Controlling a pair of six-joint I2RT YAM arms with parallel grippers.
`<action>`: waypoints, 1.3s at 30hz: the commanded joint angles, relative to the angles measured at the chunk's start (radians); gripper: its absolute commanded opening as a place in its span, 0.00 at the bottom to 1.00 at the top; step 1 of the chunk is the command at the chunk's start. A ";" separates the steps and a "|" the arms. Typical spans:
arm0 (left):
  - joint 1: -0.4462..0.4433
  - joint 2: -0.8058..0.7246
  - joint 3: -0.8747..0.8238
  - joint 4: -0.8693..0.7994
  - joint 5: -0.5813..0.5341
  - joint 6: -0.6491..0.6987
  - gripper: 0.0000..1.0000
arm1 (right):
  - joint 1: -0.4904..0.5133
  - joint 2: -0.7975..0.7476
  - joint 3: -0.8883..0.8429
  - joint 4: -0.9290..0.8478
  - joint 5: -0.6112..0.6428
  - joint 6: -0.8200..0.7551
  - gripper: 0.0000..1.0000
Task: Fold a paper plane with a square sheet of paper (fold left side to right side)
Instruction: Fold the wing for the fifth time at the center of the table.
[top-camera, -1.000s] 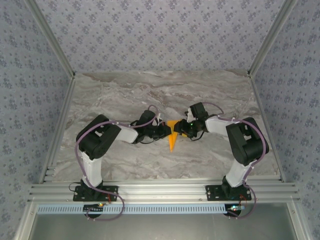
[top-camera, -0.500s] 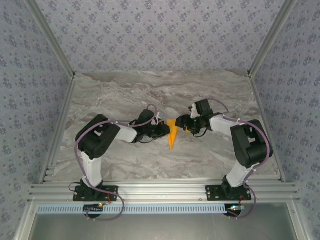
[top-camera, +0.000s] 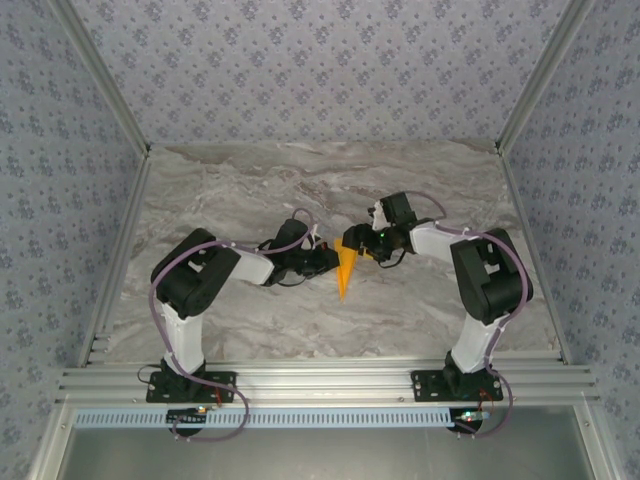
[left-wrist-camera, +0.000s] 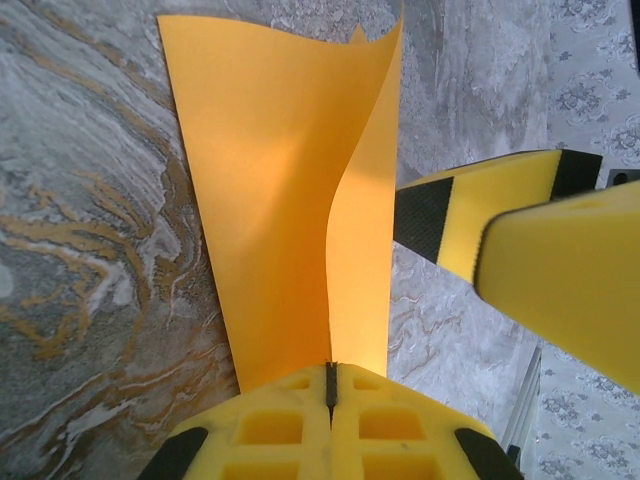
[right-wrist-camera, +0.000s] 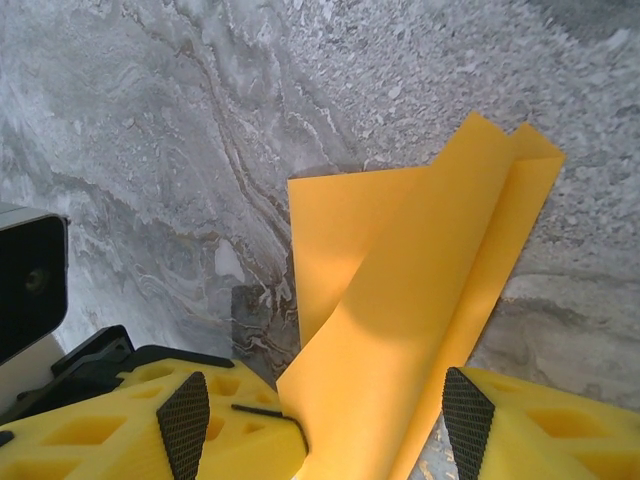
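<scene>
The square sheet of paper (top-camera: 346, 266) is bright orange and folded into a narrow wedge, its point toward the near edge, in the middle of the marble table (top-camera: 240, 190). My left gripper (top-camera: 333, 262) comes in from the left. In the left wrist view it (left-wrist-camera: 331, 378) is shut on the paper (left-wrist-camera: 280, 200), whose two layers curl apart above the fingers. My right gripper (top-camera: 357, 245) reaches in from the right at the paper's far end. In the right wrist view it (right-wrist-camera: 325, 425) is open, and the paper (right-wrist-camera: 420, 330) stands between its fingers (right-wrist-camera: 215, 440), close to the right one.
Aluminium rails run along the front (top-camera: 320, 380) and the sides (top-camera: 118, 260) of the table, with wallpapered walls behind them. The right gripper's yellow fingers (left-wrist-camera: 500, 205) sit close beside the paper in the left wrist view. Bare marble lies all round the two grippers.
My right gripper has opened wider and shifted left and a little farther back, to the paper's far end. The left gripper stays shut on the paper, which now looks narrower from above.
</scene>
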 joint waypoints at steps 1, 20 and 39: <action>0.006 -0.021 -0.014 0.000 -0.004 0.021 0.00 | 0.004 0.024 0.033 -0.021 -0.008 0.003 0.68; 0.007 -0.021 -0.015 0.008 0.002 0.021 0.00 | 0.020 0.070 0.077 -0.091 0.029 -0.018 0.68; 0.022 -0.006 -0.007 -0.019 -0.019 0.049 0.00 | 0.050 0.121 0.115 -0.222 0.109 -0.073 0.68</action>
